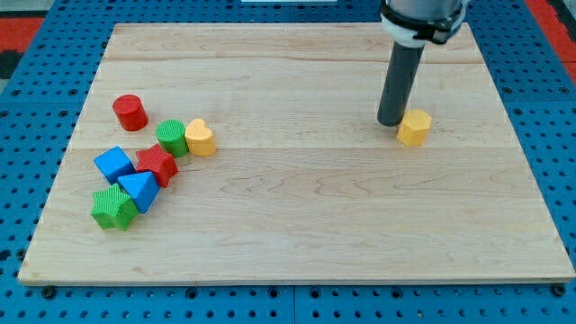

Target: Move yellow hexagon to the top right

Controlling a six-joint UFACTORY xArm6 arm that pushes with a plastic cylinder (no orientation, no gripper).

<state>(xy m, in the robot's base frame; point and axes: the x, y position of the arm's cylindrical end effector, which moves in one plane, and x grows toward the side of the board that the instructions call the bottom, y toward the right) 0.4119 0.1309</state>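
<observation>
The yellow hexagon (414, 128) sits on the wooden board (297, 225) at the view's right, a little above mid-height. My tip (391, 122) rests on the board just to the hexagon's left, touching or nearly touching it. The dark rod rises from there toward the view's top.
A cluster of blocks lies at the view's left: a red cylinder (130, 112), a green cylinder-like block (171, 138), a yellow heart-like block (200, 139), a red block (157, 166), a blue block (113, 164), a blue triangle (139, 190) and a green block (112, 208).
</observation>
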